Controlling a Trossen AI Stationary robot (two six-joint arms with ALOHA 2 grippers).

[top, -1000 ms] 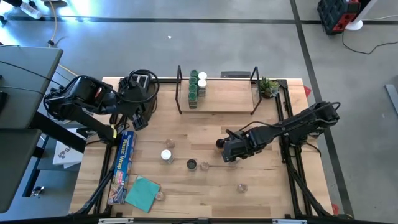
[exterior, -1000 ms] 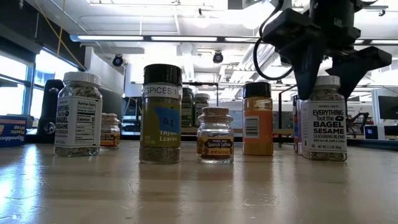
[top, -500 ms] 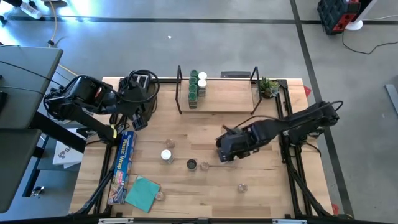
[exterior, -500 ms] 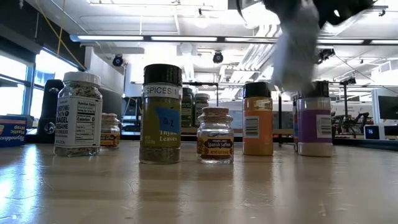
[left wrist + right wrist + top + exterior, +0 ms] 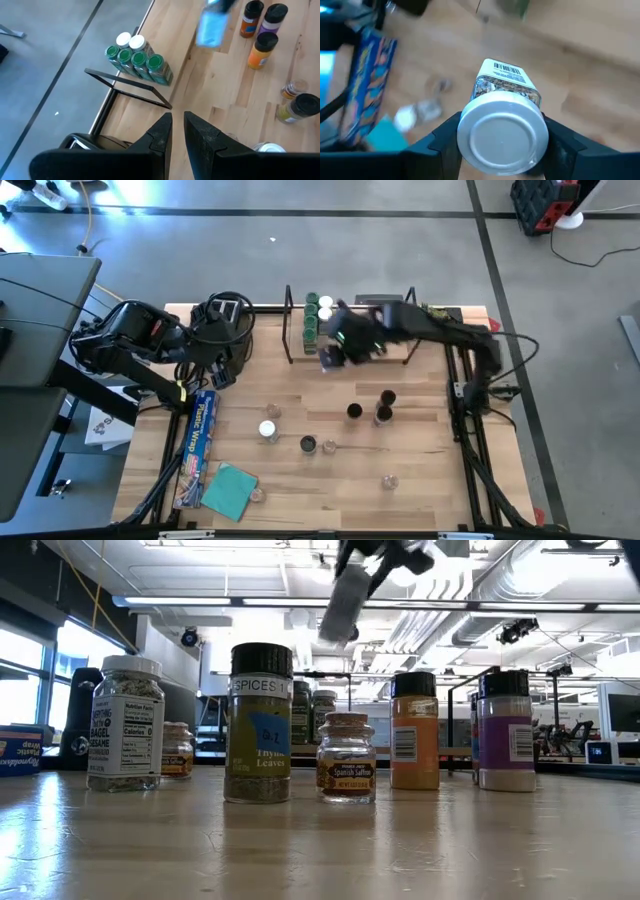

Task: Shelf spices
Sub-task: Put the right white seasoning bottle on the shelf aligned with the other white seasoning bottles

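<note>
My right gripper [image 5: 335, 348] is shut on a white-capped seasoning jar [image 5: 502, 132] and carries it high, just in front of the light-wood shelf [image 5: 360, 340]. It shows as a tilted blur [image 5: 345, 600] in the low view. A row of green-topped jars [image 5: 137, 60], with two white-topped jars beside them, stands at the shelf's left end. Several more jars stand on their bases on the table, among them a black-capped one [image 5: 353, 411], a white-capped one [image 5: 268, 430] and a thyme jar [image 5: 260, 725]. My left gripper [image 5: 178, 132] waits, shut, near the toaster. My right gripper pinches the jar at its white cap end [image 5: 470, 117], one finger [image 5: 442, 142] on each side. The cap faces the wrist camera and the body points away along the fingers. The jar is lifted clear of the table and tilted.
A black-and-silver toaster [image 5: 225, 320] stands at the far left and a small potted plant [image 5: 433, 318] at the shelf's right end. A blue wrap box [image 5: 200, 442] and a teal cloth [image 5: 230, 488] lie near the left front. The shelf's middle and right parts are bare wood.
My right gripper stood open around the white-capped jar right of the table's middle, shut on it and lifted it clear. It then swung quickly toward the far edge and left, to the shelf's front, tipping the jar. The purple jar behind it now shows.
</note>
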